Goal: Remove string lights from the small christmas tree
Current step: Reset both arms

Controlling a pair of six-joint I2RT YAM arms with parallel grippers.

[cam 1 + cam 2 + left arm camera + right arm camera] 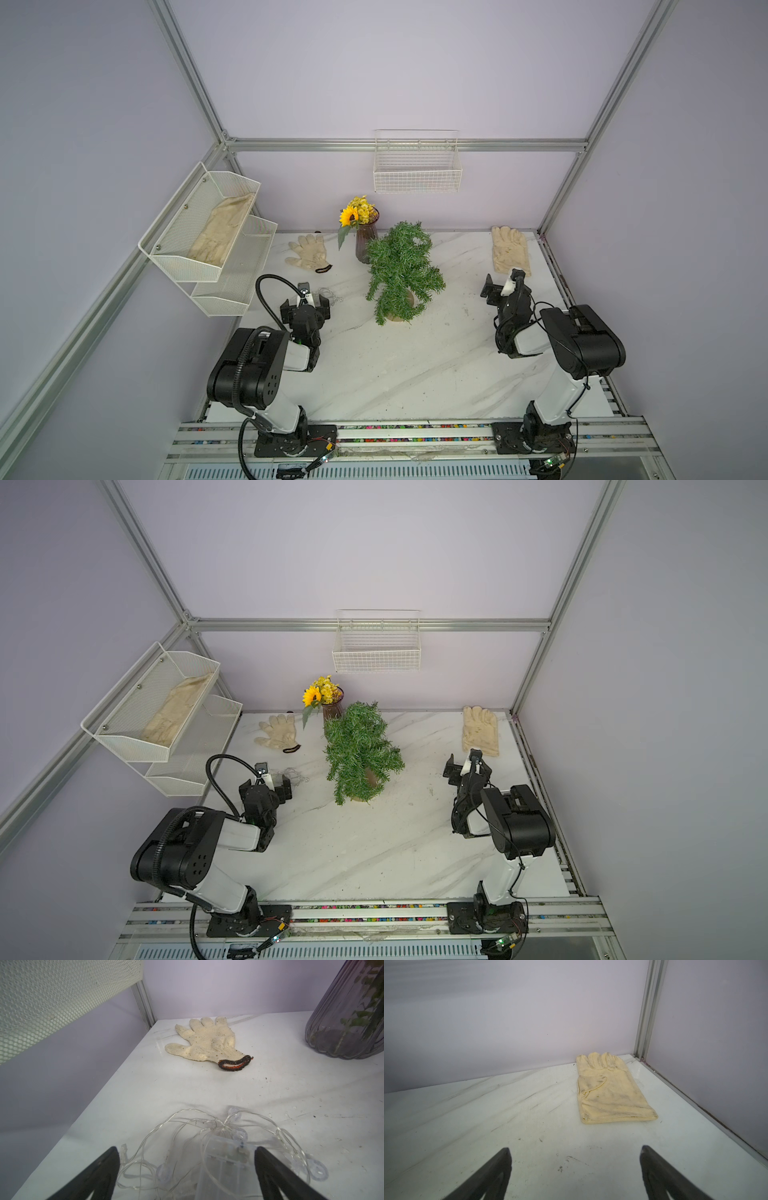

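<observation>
The string lights (331,296) (296,776) lie in a loose tangle on the white table, left of the small christmas tree (401,270) (359,750) and apart from it. No strand shows on the tree's green branches in both top views. The left wrist view shows thin clear wire (218,1126), translucent bulbs and a clear plastic box (224,1159). My left gripper (306,301) (272,785) (186,1150) stands open over this tangle, the box close by one finger. My right gripper (503,282) (463,764) (575,1150) is open above bare table, right of the tree.
A knit glove (307,253) (205,1043) lies at the back left, a yellow glove (510,249) (608,1093) at the back right. A vase of yellow flowers (365,241) stands just behind the tree. A mesh shelf (208,232) overhangs the left edge; a wire basket (417,166) hangs on the back wall.
</observation>
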